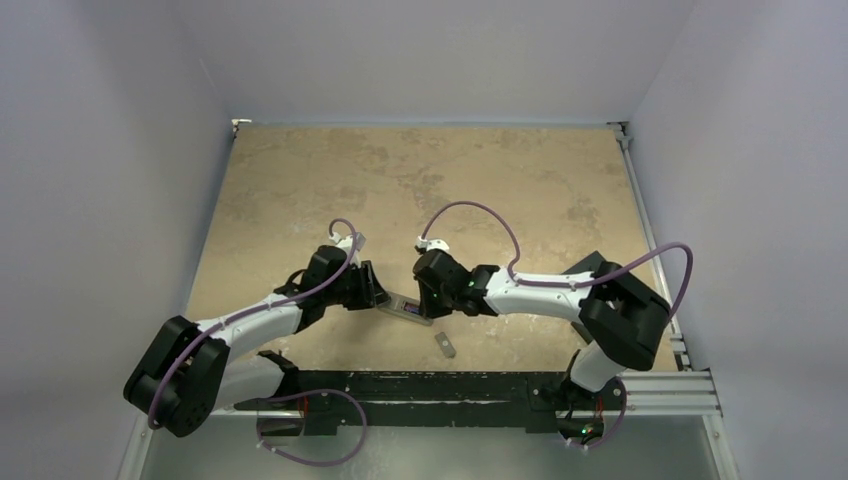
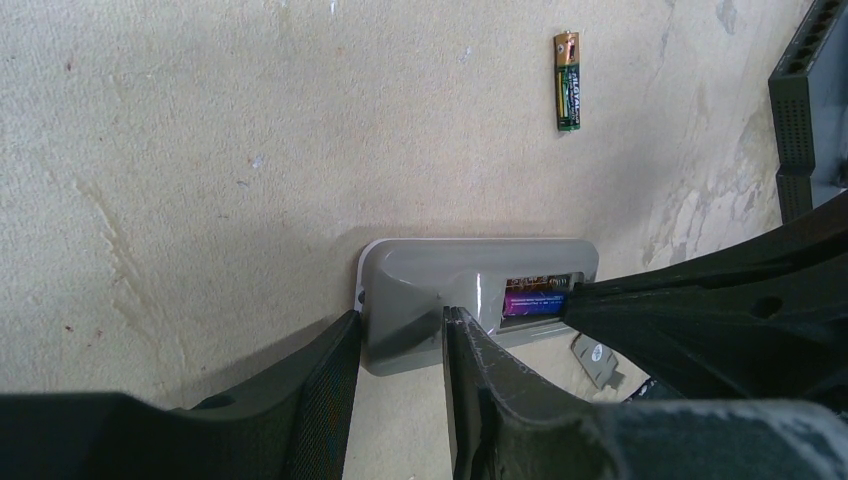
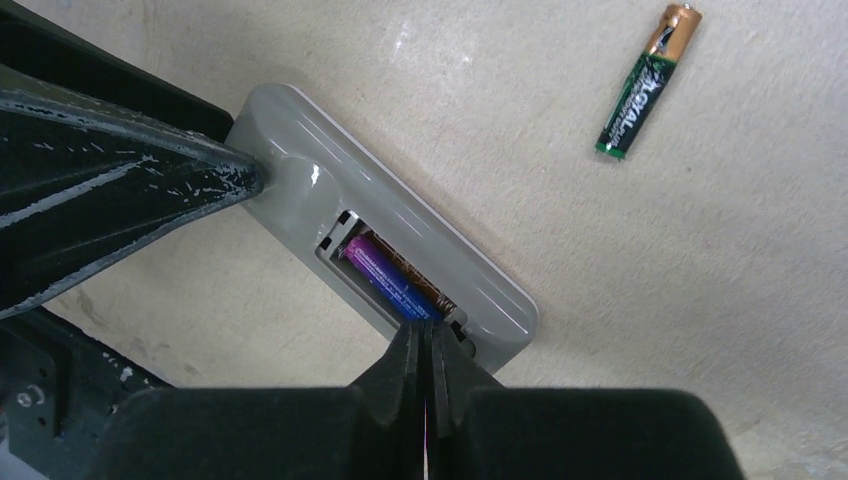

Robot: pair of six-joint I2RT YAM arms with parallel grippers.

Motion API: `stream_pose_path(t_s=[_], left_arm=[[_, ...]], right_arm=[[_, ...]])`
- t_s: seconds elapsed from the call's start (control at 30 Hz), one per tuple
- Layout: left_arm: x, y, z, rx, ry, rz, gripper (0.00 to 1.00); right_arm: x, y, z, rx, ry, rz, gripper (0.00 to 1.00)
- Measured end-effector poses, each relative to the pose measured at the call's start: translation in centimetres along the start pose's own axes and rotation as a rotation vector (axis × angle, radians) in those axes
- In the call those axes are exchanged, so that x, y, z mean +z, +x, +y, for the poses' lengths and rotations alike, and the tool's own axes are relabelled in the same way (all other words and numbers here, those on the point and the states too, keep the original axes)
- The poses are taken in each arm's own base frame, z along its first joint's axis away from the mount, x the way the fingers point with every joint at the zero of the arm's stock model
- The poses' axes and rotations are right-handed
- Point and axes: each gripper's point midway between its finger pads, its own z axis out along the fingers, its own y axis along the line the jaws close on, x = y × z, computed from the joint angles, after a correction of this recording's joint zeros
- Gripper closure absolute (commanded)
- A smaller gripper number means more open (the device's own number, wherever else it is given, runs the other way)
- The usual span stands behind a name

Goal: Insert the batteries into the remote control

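The remote control (image 1: 408,308) lies face down with its grey underside (image 3: 430,240) up and the battery recess uncovered. A purple battery (image 3: 390,280) lies in the recess, also showing in the left wrist view as the purple battery (image 2: 533,303). My right gripper (image 3: 432,335) is shut, with its tips against that battery's near end. My left gripper (image 2: 400,320) clamps the other end of the remote (image 2: 470,270), one finger outside the end and one on the underside. The dark battery with a brassy end (image 3: 648,80) lies loose on the table, apart from the remote; it shows too in the left wrist view (image 2: 568,80).
A small flat grey cover piece (image 1: 445,345) lies on the table just near the remote, towards the arm bases; in the left wrist view this cover piece (image 2: 598,360) sits under the right arm. A black rail (image 1: 420,385) runs along the near edge.
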Motion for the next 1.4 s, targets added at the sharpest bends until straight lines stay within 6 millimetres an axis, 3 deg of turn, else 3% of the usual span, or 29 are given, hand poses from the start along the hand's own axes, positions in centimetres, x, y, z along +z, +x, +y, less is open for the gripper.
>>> stream_pose_path(t_s=[0.63, 0.93, 1.23, 1.4], left_arm=[[0.0, 0.0, 0.0, 0.000, 0.001, 0.000, 0.65], [0.0, 0.1, 0.2, -0.006, -0.009, 0.003, 0.55], [-0.7, -0.3, 0.5, -0.012, -0.058, -0.001, 0.50], [-1.3, -0.2, 0.4, -0.022, -0.063, 0.002, 0.50]], right_arm=[[0.2, -0.1, -0.1, -0.161, 0.082, 0.098, 1.00], [0.1, -0.5, 0.1, -0.162, 0.086, 0.075, 0.96], [-1.8, -3.2, 0.9, -0.149, 0.070, -0.040, 0.96], [-2.1, -4.1, 0.3, -0.155, 0.102, -0.079, 1.00]])
